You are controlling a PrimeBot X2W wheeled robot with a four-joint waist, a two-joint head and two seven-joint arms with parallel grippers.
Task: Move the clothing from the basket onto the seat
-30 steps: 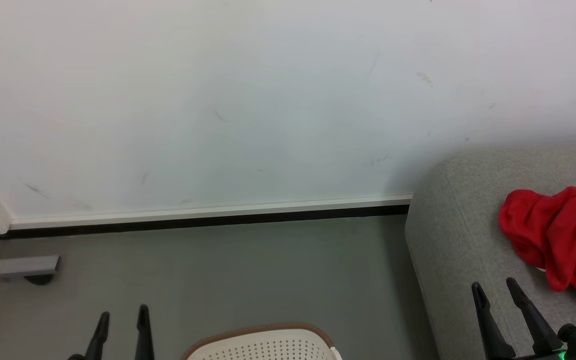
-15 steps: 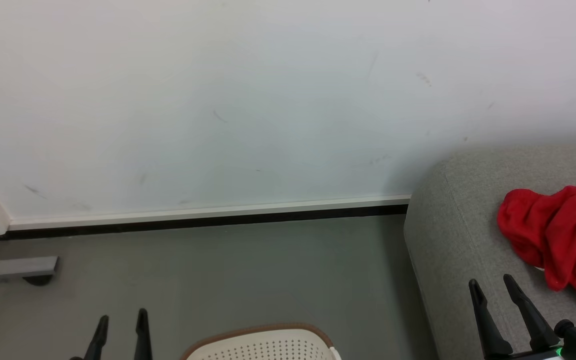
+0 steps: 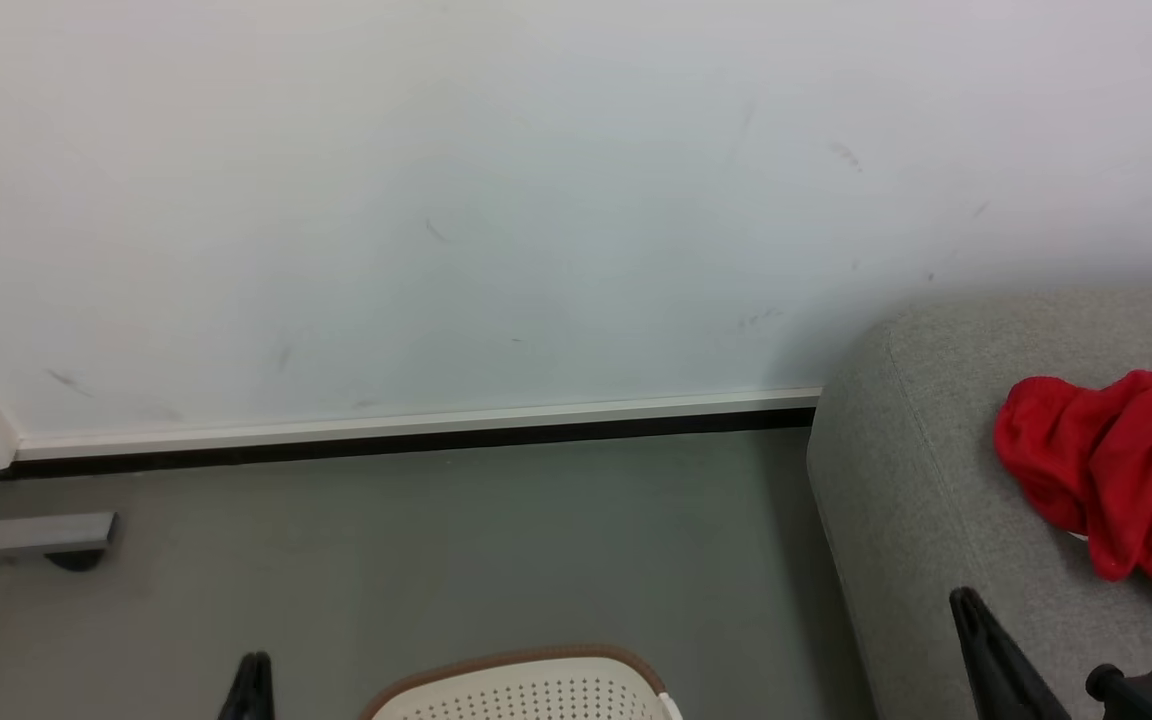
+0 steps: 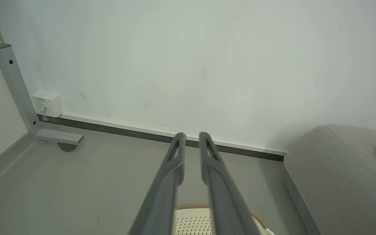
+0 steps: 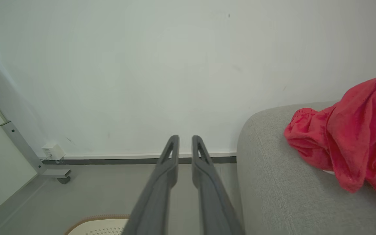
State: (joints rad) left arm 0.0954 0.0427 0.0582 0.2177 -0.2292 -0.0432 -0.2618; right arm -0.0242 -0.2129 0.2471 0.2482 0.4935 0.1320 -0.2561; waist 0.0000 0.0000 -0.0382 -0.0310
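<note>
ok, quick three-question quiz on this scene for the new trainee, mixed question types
1. True or false: the clothing lies on the seat.
2. Short answer: what colour is the rim of the basket?
3. Pick one: the left claw holds A) the clothing, B) the basket, C) nothing.

Key: 1 true; 2 brown; 3 C.
</note>
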